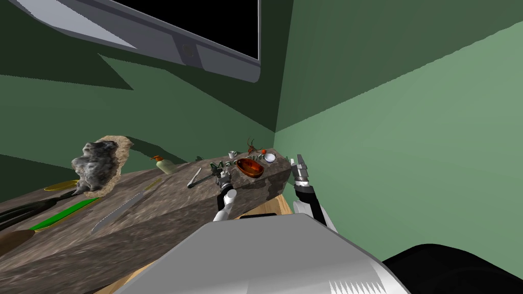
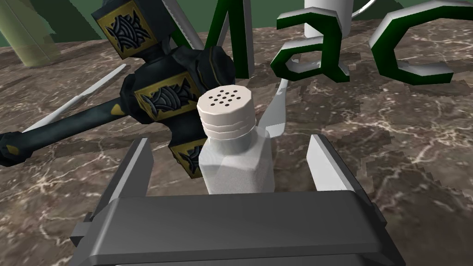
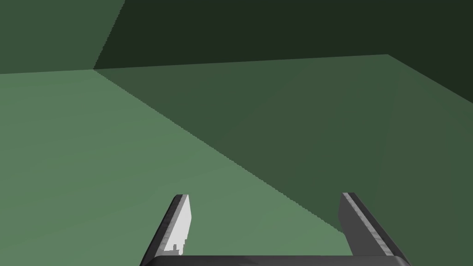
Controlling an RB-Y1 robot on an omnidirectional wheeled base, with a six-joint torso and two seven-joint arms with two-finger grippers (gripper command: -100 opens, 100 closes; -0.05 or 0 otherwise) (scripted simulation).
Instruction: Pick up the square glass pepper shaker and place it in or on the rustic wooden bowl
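One shaker (image 2: 228, 115) between the left gripper's (image 2: 229, 141) fingers — one dark hammer (image 2: 157, 94) just beyond; one brown bowl (image 1: 250, 167) near, one small white bowl (image 1: 270, 158) farther.

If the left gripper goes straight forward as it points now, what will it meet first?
The white-capped shaker, probably: it stands between the open fingers of the left gripper, touching neither. Behind it lies a dark ornate hammer.
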